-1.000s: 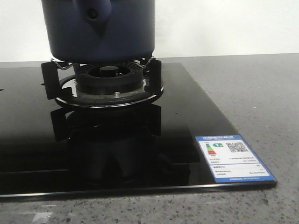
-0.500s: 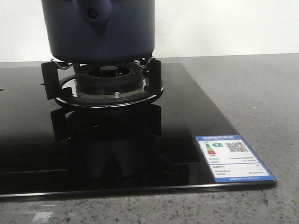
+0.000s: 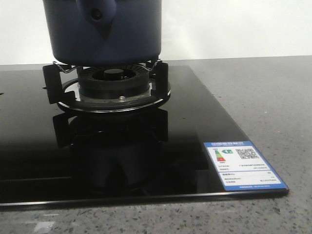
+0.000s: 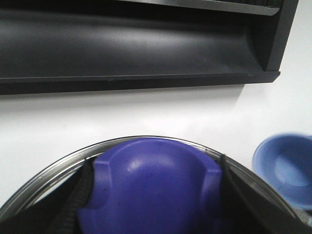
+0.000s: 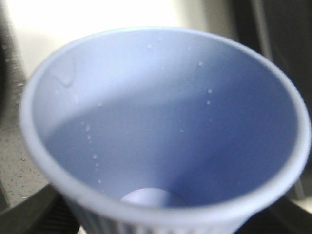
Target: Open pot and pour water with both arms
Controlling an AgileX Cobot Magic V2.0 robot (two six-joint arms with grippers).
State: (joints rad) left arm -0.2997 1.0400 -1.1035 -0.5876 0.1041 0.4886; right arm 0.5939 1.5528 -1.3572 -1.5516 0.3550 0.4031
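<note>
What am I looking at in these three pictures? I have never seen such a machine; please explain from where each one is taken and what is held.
This is a robot with two arms, each ending in a gripper, and three cameras. The front view looks forward over a grey counter with a black glass stove. The dark blue pot stands on the burner's support; no arm shows here.

The other two cameras sit on the wrists. The left wrist view looks closely at a purple-blue knob with a shiny metal rim behind it, seemingly the pot's lid; dark fingers flank the knob. A black shelf hangs on the white wall.

The right wrist view is filled by a pale blue cup, droplets inside, apparently held, though its grip is hidden.
</note>
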